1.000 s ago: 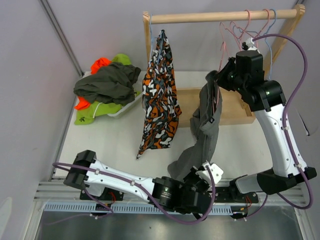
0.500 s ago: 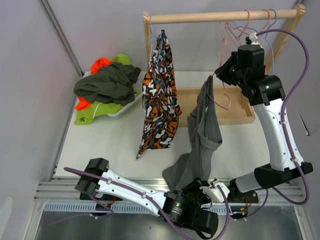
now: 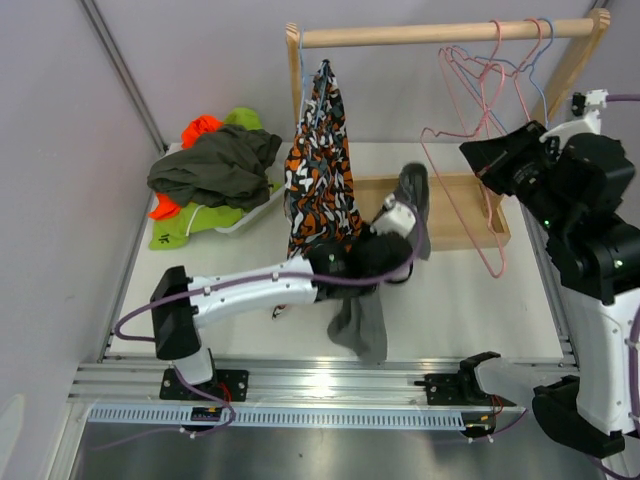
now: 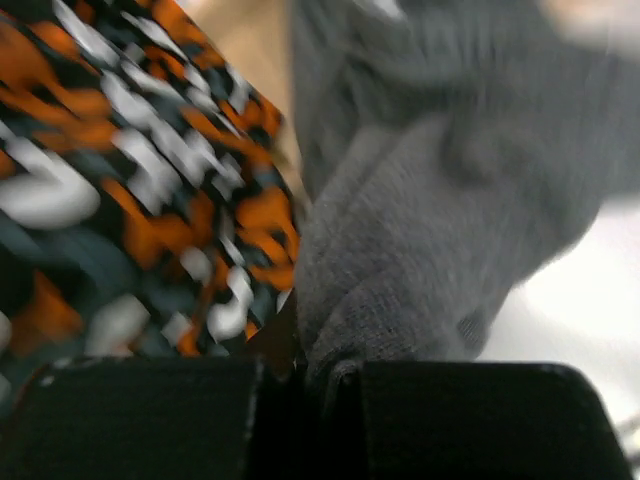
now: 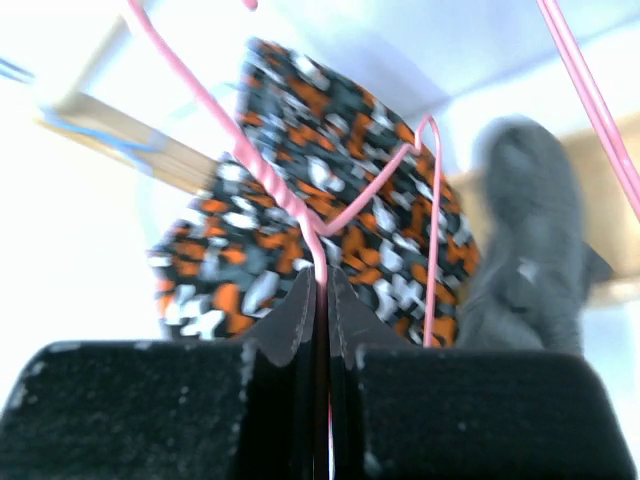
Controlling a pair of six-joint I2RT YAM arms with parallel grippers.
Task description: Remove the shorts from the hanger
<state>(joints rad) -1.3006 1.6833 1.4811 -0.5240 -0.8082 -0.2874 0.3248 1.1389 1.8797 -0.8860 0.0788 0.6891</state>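
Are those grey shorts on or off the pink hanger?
Off: left pincer holds the grey shorts; right pincer holds the bare pink hanger.

No legible text, label, brand, number or sign in any of the three views; both wrist views blurred, overhead view too small for lettering.

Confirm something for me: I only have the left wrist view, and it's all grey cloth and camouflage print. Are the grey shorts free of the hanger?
Observer: Yes. From above, the grey shorts dangle from the left pincer alone, apart from any hanger.
Operator: Where's the hanger?
Observer: The right pincer is shut on the pink hanger, which is bare.
Operator: And the camouflage pair?
Observer: The camouflage shorts hang from the wooden rod.
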